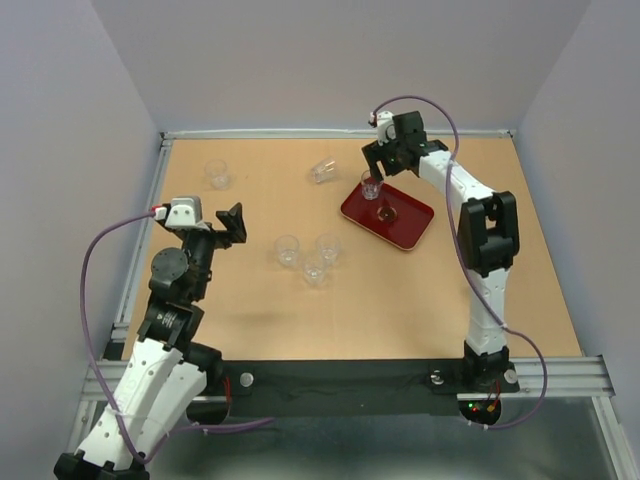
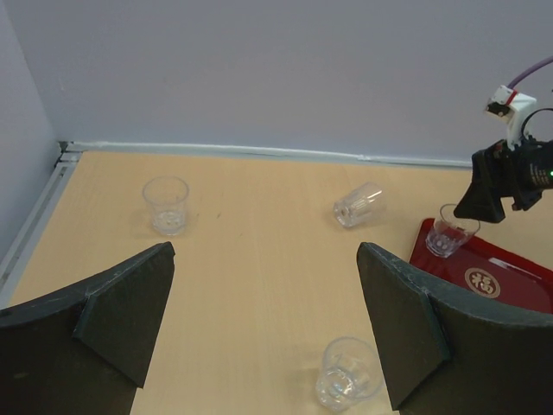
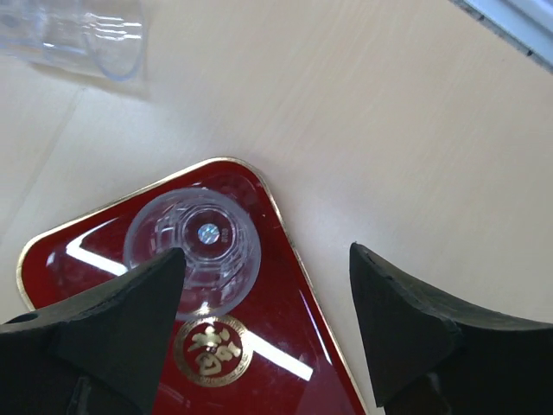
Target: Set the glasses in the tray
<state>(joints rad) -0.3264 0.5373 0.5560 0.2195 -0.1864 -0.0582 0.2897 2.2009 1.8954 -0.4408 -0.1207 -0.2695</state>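
Overhead, two wrist views; shared tray [image 1: 412, 226]

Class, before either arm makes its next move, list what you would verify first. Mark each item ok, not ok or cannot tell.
1. Placed glass stands upright inside the tray: ok.
2. Right gripper open, not clamping that glass: ok.
3. Right gripper clear to lift away: cannot tell; one finger sits right beside the glass.
4. Left gripper open and holding nothing: ok.
5. Remaining glasses all upright for grasping: not ok; the tipped glass lies on its side.
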